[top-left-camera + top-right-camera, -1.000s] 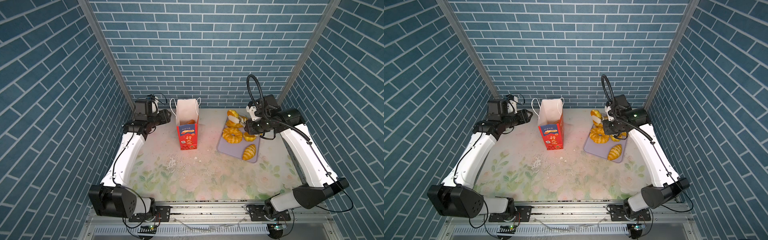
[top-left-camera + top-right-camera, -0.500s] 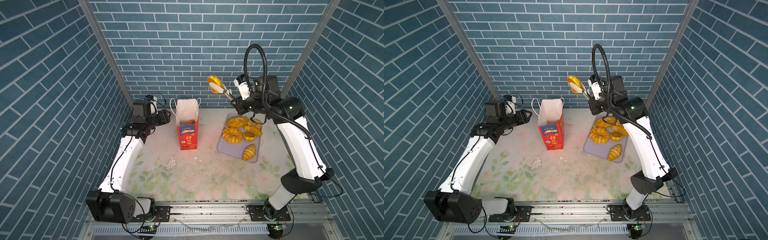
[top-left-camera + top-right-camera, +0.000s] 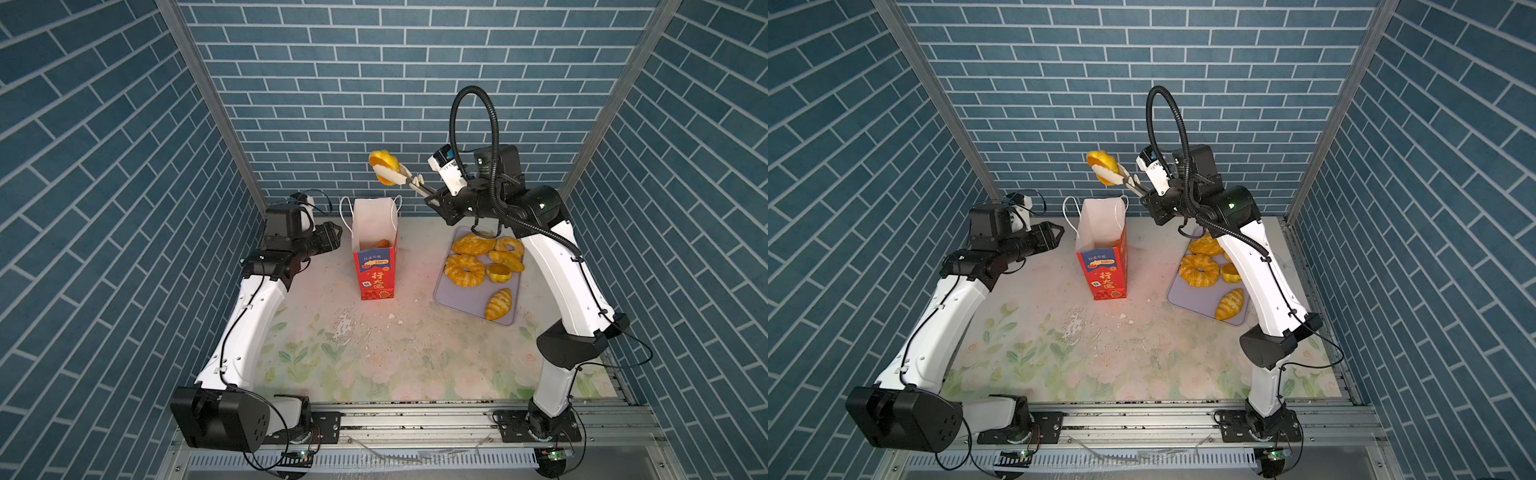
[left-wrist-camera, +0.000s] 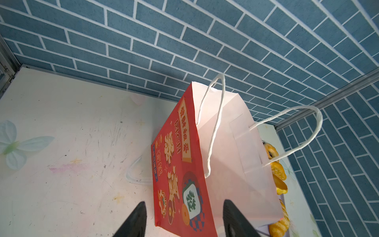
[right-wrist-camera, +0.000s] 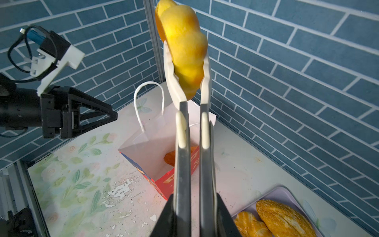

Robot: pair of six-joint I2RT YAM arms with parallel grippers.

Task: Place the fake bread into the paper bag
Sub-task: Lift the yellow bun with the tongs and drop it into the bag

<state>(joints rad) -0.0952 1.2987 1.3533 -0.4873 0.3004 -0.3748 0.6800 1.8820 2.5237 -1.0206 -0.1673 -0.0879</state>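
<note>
My right claw [image 3: 433, 196], clamped on tongs [image 3: 409, 179] pinching yellow pastry [image 3: 382, 165]: centre over bag [image 3: 375, 270] mouth, lower w/ care, then release.

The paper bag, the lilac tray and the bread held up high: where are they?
paper bag [image 3: 376, 274]: in a top view, red front face.
lilac tray [image 3: 465, 297]: in a top view, bare near strip.
held bread [image 5: 184, 47]: right wrist view, yellow middle, between the tongs [image 5: 205, 86].

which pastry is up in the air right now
The knobbly yellow pastry, pinched in the tongs that the right gripper holds; the rest lie on the lilac tray or in the paper bag.
</note>
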